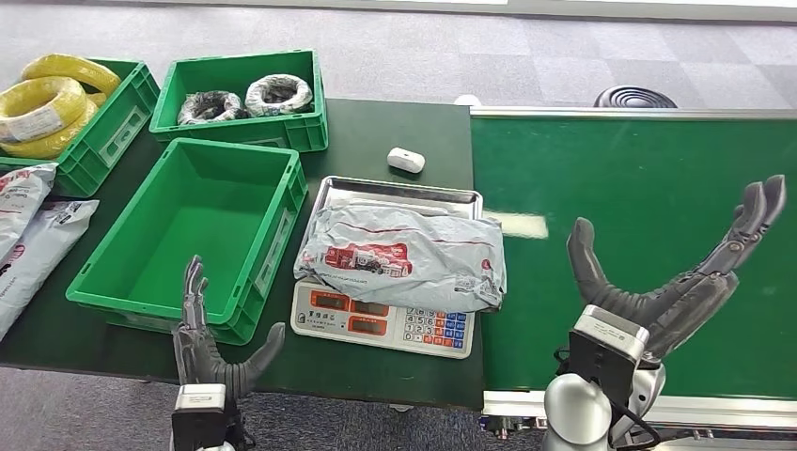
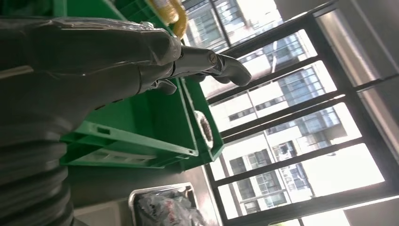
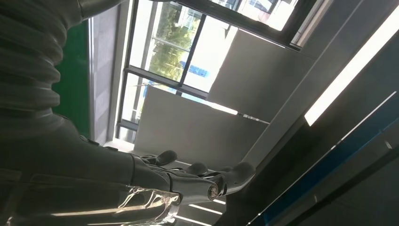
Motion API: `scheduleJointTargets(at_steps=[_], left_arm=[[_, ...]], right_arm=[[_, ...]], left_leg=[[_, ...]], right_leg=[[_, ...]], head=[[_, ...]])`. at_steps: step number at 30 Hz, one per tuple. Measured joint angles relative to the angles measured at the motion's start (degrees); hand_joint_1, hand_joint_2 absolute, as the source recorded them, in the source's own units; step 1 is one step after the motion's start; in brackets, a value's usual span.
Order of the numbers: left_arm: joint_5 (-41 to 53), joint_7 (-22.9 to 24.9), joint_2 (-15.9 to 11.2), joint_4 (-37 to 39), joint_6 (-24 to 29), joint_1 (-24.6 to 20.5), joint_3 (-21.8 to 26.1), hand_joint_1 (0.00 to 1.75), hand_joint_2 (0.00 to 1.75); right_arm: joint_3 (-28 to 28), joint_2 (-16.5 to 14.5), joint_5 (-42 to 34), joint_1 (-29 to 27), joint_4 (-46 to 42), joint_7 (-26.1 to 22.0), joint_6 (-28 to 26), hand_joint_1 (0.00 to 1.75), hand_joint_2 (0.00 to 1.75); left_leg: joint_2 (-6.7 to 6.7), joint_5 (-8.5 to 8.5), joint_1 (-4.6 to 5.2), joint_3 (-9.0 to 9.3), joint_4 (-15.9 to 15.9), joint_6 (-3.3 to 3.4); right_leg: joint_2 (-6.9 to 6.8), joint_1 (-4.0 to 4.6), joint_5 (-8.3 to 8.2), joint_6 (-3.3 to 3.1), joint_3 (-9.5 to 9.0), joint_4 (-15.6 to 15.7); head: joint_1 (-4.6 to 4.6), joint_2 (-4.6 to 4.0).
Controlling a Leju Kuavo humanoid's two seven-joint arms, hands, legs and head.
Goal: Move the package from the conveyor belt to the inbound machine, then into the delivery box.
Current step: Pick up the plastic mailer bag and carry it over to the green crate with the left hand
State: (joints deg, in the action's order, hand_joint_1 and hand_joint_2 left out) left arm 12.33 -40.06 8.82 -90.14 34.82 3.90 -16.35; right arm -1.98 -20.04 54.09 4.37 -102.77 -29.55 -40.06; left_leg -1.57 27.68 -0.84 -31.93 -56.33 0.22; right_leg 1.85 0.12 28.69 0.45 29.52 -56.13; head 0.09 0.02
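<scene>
Grey package [image 1: 404,256] on scale [image 1: 381,324], right hand [image 1: 658,282] spread wide — holding nothing, left hand [image 1: 214,343] likewise spread, empty

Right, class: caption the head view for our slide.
Grey package rests on the scale; both hands open.

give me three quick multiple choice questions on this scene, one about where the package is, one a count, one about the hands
1. Where does the package lie?
A. on the scale's tray
B. on the conveyor belt
C. in the empty green bin

2. How many green bins stand on the table?
A. one
B. three
C. five

3. What are the two hands doing?
A. both hold the package
B. both open, holding nothing
C. the right hand presses the scale's keys

Answers: 1 A, it rests over the scale. 2 B, three bins stand left of the scale. 3 B, the left hand and the right hand have spread fingers around nothing.
</scene>
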Motion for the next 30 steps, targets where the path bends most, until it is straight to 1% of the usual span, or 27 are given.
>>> scheduleJointTargets(at_steps=[2,3,4,6,7,10,13,16,21,25,30], left_arm=[[2.6,0.2,-0.2,-1.0,-0.3,-1.2,0.0,0.0,1.75],[5.7,1.3,-0.3,-1.7,-1.0,-3.6,-0.3,0.0,1.75],[9.1,3.3,-0.4,-2.3,-2.0,-7.1,-0.8,0.0,1.75],[14.4,8.2,-0.5,-2.5,-4.2,-14.5,-2.3,0.0,1.75],[15.4,10.0,-0.6,-2.3,-5.2,-17.2,-3.1,0.0,1.75],[17.6,13.3,-0.5,-1.3,-7.4,-23.3,-5.2,0.0,1.75],[18.9,15.1,-0.2,0.2,-9.0,-27.2,-7.5,0.0,1.75],[20.2,16.5,0.3,2.0,-10.3,-29.9,-9.6,0.0,1.75],[22.0,18.1,1.1,5.4,-11.6,-32.2,-13.1,0.0,1.75],[21.8,18.7,1.7,9.4,-12.8,-32.9,-15.3,0.0,1.75],[20.9,17.9,2.2,13.7,-12.9,-32.9,-16.5,0.0,1.75]], right_arm=[[0.0,-0.2,-0.7,-0.5,0.1,-0.6,0.0,0.0,1.75],[-0.3,-0.3,-1.0,-0.9,0.9,-0.9,0.0,0.0,1.75],[-0.8,-0.4,-1.1,-1.2,2.1,-1.2,0.1,0.0,1.75],[-1.9,-0.5,-0.5,-1.3,5.1,-1.1,0.1,0.0,1.75],[-2.3,-0.5,-0.3,-1.2,6.2,-1.0,0.1,0.0,1.75],[-2.8,-0.5,-0.2,-1.2,8.1,-1.0,0.1,0.0,1.75],[-2.9,-0.5,-0.7,-1.2,9.2,-1.6,0.1,0.0,1.75],[-2.7,-0.5,-1.9,-1.4,9.5,-2.6,0.1,0.0,1.75],[-2.3,-0.5,-3.6,-2.2,9.1,-3.5,0.1,0.0,1.75],[-1.8,-0.5,-3.9,-2.9,7.9,-3.4,0.1,0.0,1.75],[-1.2,-0.5,-3.9,-3.5,6.7,-3.0,0.1,0.0,1.75]], left_leg=[[-0.01,0.0,0.0,0.0,0.0,0.0],[-0.02,-0.02,0.0,0.0,0.0,-0.02],[-0.03,-0.04,0.0,0.0,0.0,-0.02],[-0.04,-0.1,0.0,0.0,0.0,-0.04],[-0.04,-0.11,0.0,0.0,0.0,-0.04],[-0.05,-0.13,0.0,0.0,0.0,-0.05],[-0.05,-0.12,0.01,-0.03,0.0,-0.06],[-0.05,-0.12,0.01,-0.08,0.0,-0.05],[-0.04,-0.11,0.01,-0.12,0.0,-0.05],[-0.03,-0.11,0.01,-0.13,0.0,-0.05],[-0.02,-0.11,0.02,-0.13,0.0,-0.05]], right_leg=[[-0.01,0.0,0.0,0.0,-0.02,0.0],[-0.03,0.0,0.0,0.0,-0.02,0.0],[-0.04,0.0,-0.01,-0.01,-0.03,0.0],[-0.07,0.0,-0.03,-0.01,-0.02,-0.1],[-0.08,0.0,-0.04,-0.01,-0.02,-0.1],[-0.08,0.0,-0.05,0.0,-0.02,-0.1],[-0.07,-0.01,-0.05,0.0,0.04,-0.1],[-0.08,-0.02,-0.04,0.0,0.1,-0.1],[-0.06,-0.02,-0.04,0.0,0.18,-0.1],[-0.05,-0.02,-0.05,0.0,0.17,-0.1],[-0.05,-0.02,-0.05,0.0,0.18,-0.1]], head=[[-0.01,0.0],[-0.01,0.0],[-0.01,0.0],[-0.01,0.0],[-0.01,0.0],[-0.02,0.0],[-0.01,0.0],[-0.01,0.0],[-0.01,0.0],[-0.01,-0.01],[-0.02,0.0]])
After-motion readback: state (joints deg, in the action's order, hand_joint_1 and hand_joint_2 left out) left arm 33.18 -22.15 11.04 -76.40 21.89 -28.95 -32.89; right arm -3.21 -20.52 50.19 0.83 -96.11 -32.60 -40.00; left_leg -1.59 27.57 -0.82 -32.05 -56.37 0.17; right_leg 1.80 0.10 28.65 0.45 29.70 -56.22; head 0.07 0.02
